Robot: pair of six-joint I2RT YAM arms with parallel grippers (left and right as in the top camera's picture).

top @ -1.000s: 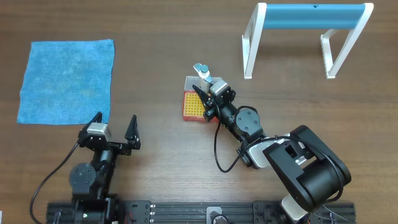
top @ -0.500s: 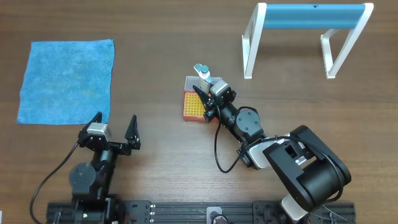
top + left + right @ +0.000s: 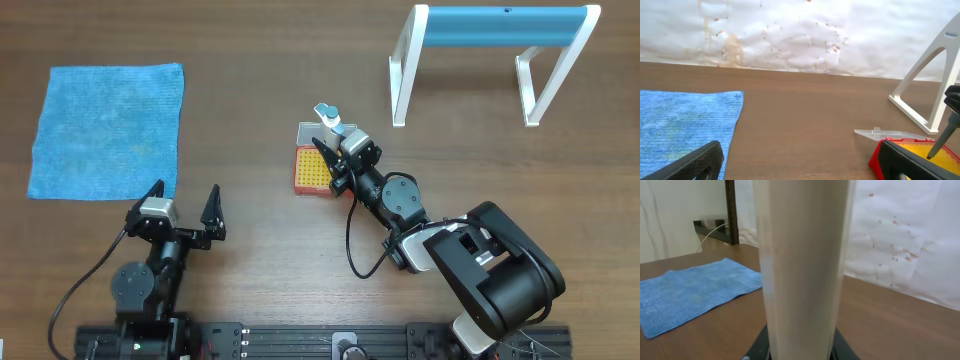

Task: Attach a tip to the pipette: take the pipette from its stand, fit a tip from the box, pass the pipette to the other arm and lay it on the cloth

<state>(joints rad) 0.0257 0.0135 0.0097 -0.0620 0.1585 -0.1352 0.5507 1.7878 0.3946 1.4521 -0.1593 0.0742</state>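
Note:
My right gripper [image 3: 341,158] is shut on the white pipette [image 3: 327,115] and holds it upright over the red tip box [image 3: 311,171] with its yellow rack. The pipette's body [image 3: 802,265] rises straight in front of the right wrist camera. In the left wrist view the grey pipette shaft [image 3: 942,138] slants down onto the yellow rack of the tip box [image 3: 920,153]; I cannot tell whether a tip is on it. My left gripper [image 3: 181,211] stands open near the table's front, just below the blue cloth [image 3: 108,130], nothing between its fingers [image 3: 695,162].
The white pipette stand with a blue top bar [image 3: 495,60] stands at the back right, its leg [image 3: 932,85] beyond the box. The box's clear lid [image 3: 880,133] lies open behind it. The blue cloth [image 3: 695,292] lies flat at the far left.
The right gripper and the pipette have shifted very slightly to the right over the tip box. The left arm has not moved.

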